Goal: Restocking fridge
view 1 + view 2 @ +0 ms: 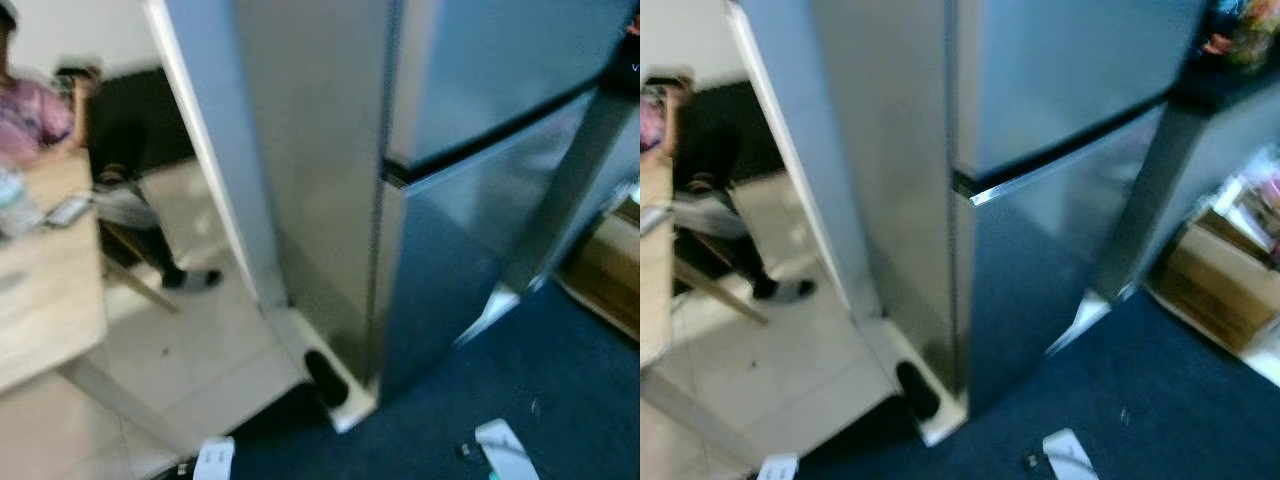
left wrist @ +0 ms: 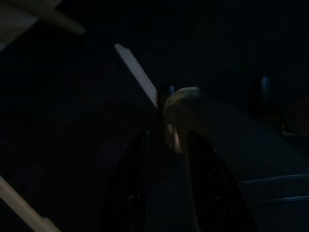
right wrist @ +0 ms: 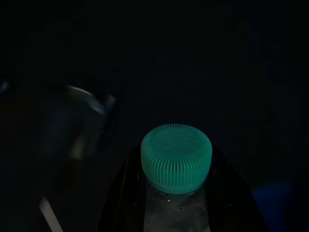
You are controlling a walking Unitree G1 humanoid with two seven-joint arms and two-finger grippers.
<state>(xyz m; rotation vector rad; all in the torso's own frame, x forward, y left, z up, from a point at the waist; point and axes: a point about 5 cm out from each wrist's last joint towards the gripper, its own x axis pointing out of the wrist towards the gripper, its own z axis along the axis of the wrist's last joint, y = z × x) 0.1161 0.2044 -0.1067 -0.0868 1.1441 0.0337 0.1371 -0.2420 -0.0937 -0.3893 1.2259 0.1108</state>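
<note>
- With both fridge doors shut and the head views blurred, likely failure is bumping the door or fumbling it; the free arm has to open it.
- Right gripper is closed on a clear bottle, green cap sticking out between the black fingers; a slack grip could drop it.
- Left gripper: very dark, fingers a little apart, nothing clearly held.
- Person seated by a wooden table, well left of the fridge.
</note>
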